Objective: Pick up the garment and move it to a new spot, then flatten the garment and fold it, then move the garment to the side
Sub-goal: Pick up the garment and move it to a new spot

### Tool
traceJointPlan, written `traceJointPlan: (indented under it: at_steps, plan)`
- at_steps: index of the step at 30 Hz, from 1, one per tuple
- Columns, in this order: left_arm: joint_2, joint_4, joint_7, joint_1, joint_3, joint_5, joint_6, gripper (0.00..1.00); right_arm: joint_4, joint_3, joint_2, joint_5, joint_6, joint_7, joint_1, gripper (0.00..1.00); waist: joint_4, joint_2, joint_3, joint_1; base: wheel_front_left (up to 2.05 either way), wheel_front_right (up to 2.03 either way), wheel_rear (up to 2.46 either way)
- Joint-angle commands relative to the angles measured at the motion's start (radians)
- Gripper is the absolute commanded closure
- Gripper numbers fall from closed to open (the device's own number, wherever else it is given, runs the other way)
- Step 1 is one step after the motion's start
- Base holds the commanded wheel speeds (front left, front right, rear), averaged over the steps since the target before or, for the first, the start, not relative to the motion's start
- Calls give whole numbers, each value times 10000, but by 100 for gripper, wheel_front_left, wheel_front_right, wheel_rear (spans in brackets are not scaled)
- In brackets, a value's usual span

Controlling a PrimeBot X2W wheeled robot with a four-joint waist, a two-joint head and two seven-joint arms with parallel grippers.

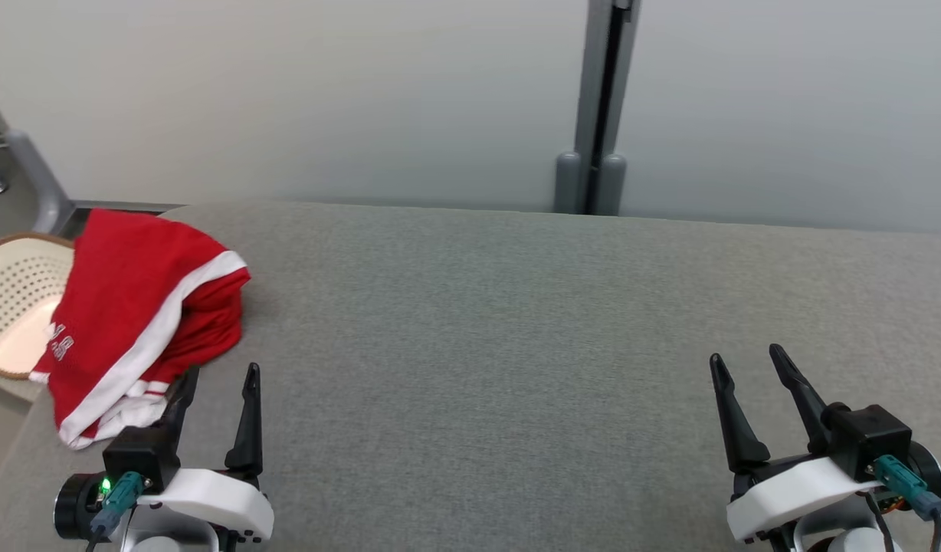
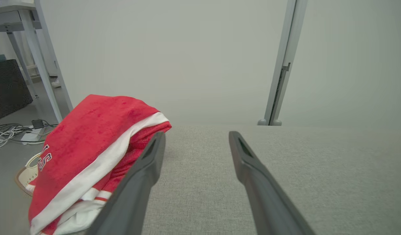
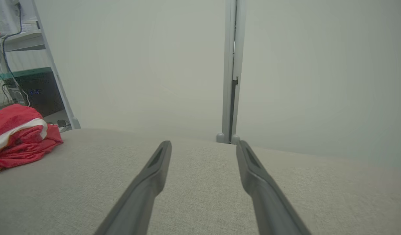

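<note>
Both pairs of fingers are spread and empty, the left gripper (image 1: 221, 370) at the frame's lower left and the right gripper (image 1: 745, 354) at the lower right, over the grey table (image 1: 516, 345). The red garment (image 1: 133, 299) lies bunched at the table's left edge, just beside the left gripper, overhanging a basket (image 1: 18, 291).
</note>
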Motion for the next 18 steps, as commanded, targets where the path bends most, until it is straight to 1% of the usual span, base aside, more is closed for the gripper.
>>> traceJointPlan:
  at_steps: [1,9,10,14,18]
  plan:
    - [44,6,-3,-246,40,-4,-23,0,-82,11,1,-36,0,23,-67,0,754,0,42,-1,0,0,0]
    - [86,31,-1,-383,145,-21,21,0,-338,68,43,-213,-1,113,-37,0,2373,0,100,-1,0,0,0]
    - [86,31,-1,-383,145,-21,21,0,-338,68,43,-213,-1,113,-37,0,2373,0,100,-1,0,0,0]
    - [99,6,-1,-367,220,-64,-4,0,-475,113,59,-259,-1,186,-32,0,2953,0,158,-1,0,0,0]
    - [99,-51,-3,-388,259,-94,-34,0,-549,182,85,-248,-1,218,-89,0,3326,0,193,-1,0,0,0]
